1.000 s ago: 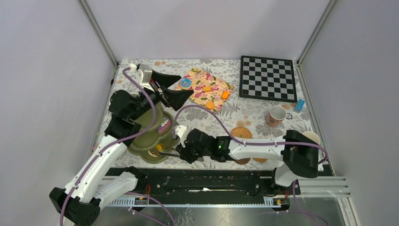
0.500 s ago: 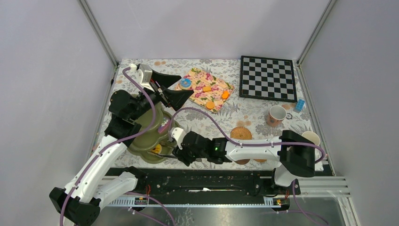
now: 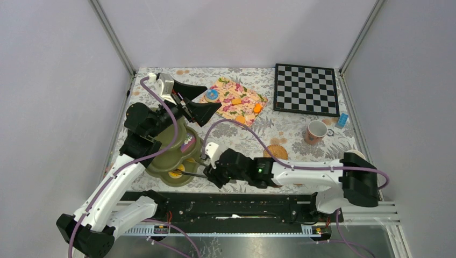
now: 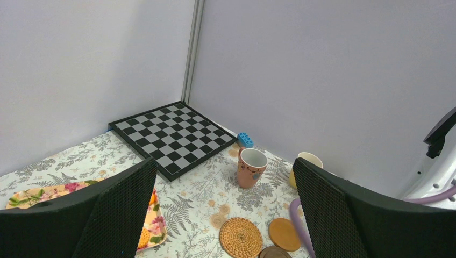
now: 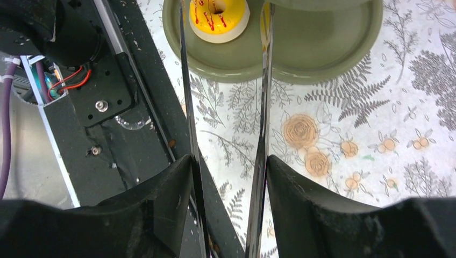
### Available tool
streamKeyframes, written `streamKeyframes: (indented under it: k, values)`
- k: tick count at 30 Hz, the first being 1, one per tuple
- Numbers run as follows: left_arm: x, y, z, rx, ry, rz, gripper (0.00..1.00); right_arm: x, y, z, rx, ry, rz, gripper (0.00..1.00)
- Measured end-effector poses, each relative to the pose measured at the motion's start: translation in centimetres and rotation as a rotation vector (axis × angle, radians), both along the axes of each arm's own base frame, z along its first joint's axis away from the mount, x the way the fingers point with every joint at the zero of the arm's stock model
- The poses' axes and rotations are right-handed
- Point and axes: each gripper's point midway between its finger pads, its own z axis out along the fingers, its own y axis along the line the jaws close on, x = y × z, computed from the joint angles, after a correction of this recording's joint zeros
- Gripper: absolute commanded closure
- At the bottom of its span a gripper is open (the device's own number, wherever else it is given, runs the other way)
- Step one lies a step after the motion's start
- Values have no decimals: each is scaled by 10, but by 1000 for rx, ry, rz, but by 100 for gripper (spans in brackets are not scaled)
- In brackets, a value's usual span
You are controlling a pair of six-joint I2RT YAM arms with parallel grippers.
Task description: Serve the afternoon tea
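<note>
My right pincer (image 5: 228,166) was pinching the metal tongs (image 5: 263,107) by their outer faces, loosely enough that the blades stood spread. This hold secured the tool and left the yellow-iced doughnut (image 5: 218,13) free. The doughnut lay flat on the bottom tier of the olive stand (image 5: 322,59), between the blade tips, with a gap visible at one blade. I judged the placement done, and a straight withdrawal away from the stand to be the safe next move.

My left pincer (image 4: 223,188) hung spread and empty above the stand, clear of the tongs' path.

Other pastries sat on a floral mat (image 3: 235,101) beyond the stand. The pink mug (image 4: 251,167), the coasters (image 4: 240,236) and the chessboard (image 3: 306,88) lay well to the stand's right.

The table (image 3: 293,121) carried a fern-print cloth. Plain pale walls enclosed it.
</note>
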Motion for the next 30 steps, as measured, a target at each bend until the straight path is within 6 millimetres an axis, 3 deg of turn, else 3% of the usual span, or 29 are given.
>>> streamKeyframes:
  k: [5, 11, 15, 18, 21, 24, 30]
  values:
    - [0, 0, 0, 0, 0, -1, 1, 0, -30, 7, 6, -25, -38, 44]
    - [1, -1, -1, 1, 4, -2, 1, 17, -92, -5, -74, -95, -179, 48]
    - [3, -2, -3, 4, 10, -2, 1, 60, -138, -7, -97, -108, -364, 50]
    - [3, -2, -4, 5, 11, -2, 1, 89, -161, -2, -100, -124, -484, 50]
    - [3, -2, -4, 5, 11, -2, 1, 110, -171, -1, -115, -127, -543, 50]
    - [3, -2, -4, 5, 11, -1, 1, 146, -174, 4, -135, -124, -612, 48]
    - [3, -2, -4, 6, 11, -3, 1, 213, -152, 15, -133, -119, -656, 47]
